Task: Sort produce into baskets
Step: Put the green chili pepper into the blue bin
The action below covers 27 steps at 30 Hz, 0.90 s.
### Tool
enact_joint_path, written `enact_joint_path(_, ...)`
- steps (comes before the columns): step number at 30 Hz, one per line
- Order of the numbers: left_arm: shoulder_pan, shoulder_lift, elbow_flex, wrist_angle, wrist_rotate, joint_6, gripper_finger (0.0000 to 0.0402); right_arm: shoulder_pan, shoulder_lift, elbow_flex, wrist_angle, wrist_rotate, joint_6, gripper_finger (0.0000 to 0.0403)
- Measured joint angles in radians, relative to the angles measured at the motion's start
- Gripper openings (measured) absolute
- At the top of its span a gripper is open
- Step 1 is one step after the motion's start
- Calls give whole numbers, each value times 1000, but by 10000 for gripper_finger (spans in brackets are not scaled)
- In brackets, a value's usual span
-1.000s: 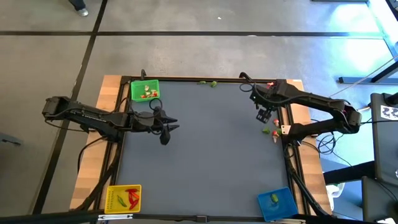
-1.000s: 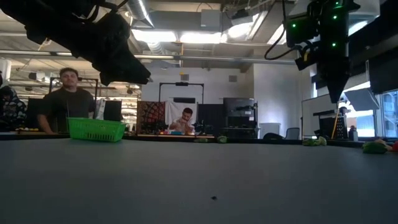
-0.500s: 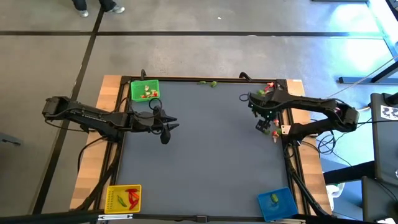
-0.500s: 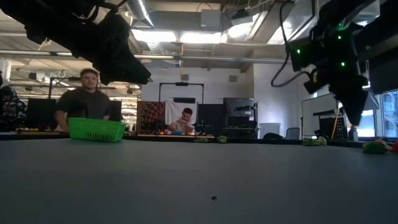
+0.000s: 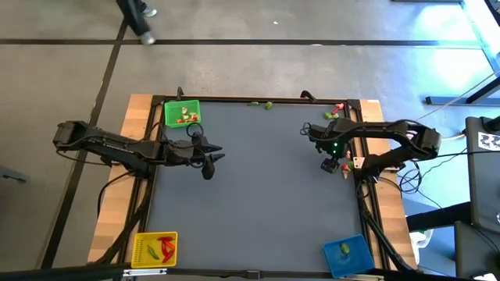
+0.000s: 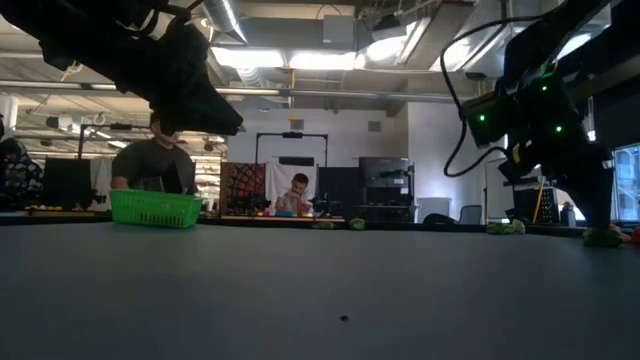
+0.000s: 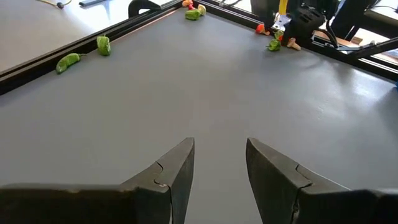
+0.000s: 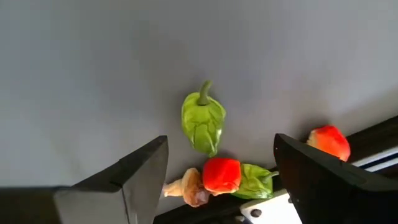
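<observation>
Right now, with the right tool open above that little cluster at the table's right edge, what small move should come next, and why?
Probably a short straight descent: the right tool hangs open over the green pepper, which lies right against the red piece beside it, and lowering should bracket the pepper. The left tool waits, open and empty, near the green basket.

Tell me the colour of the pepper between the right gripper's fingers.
Green pepper, clearest in the right wrist view.

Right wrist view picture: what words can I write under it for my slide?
The right gripper, fingers wide open, hovers over green peppers, a red piece and a pale piece.
</observation>
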Motion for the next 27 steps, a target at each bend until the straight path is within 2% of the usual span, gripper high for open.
enact_joint_path(5,0,0,0,0,-3,-2,141,0,59,0,8,9,17,264)
enact_joint_path(13,0,0,0,0,-4,6,141,0,123,0,42,-31,13,140)
enact_joint_path(17,0,0,0,0,-4,6,141,0,149,1,62,-46,13,94)
enact_joint_path(23,0,0,0,0,-4,6,141,0,137,1,62,-53,-2,45)
enact_joint_path(27,0,0,0,0,-4,6,141,0,91,29,36,-55,-2,36)
